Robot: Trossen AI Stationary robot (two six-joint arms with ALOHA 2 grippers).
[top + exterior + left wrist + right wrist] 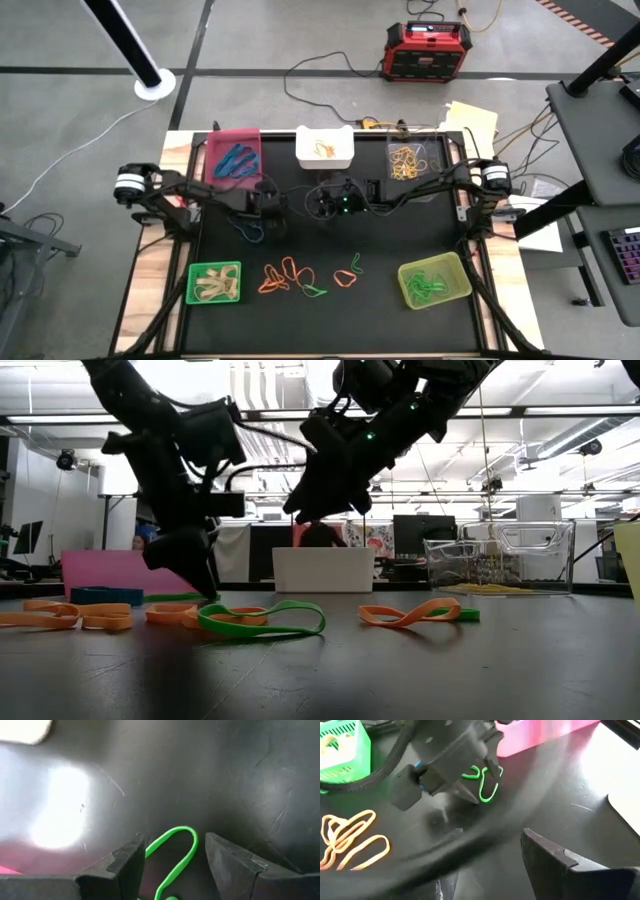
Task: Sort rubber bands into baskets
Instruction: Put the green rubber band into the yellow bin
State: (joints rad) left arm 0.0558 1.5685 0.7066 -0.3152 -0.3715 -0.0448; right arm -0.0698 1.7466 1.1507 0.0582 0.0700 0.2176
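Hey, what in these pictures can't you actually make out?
- Green rubber band, left wrist view: its lower end runs off the picture's edge.
- Same band, high view: hidden beneath the left gripper.
- Right gripper, right wrist view: one jaw smeared by blur.
- White basket contents, low view: hidden behind its wall.

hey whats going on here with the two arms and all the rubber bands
The robot is sorting rubber bands into baskets by colour. The left gripper is down at the black mat near the pink basket, its open fingers on either side of a green rubber band that it has not closed on. The right gripper hovers open mid-table, holding nothing. Orange loose bands lie between the bright green basket and the yellow-green basket.
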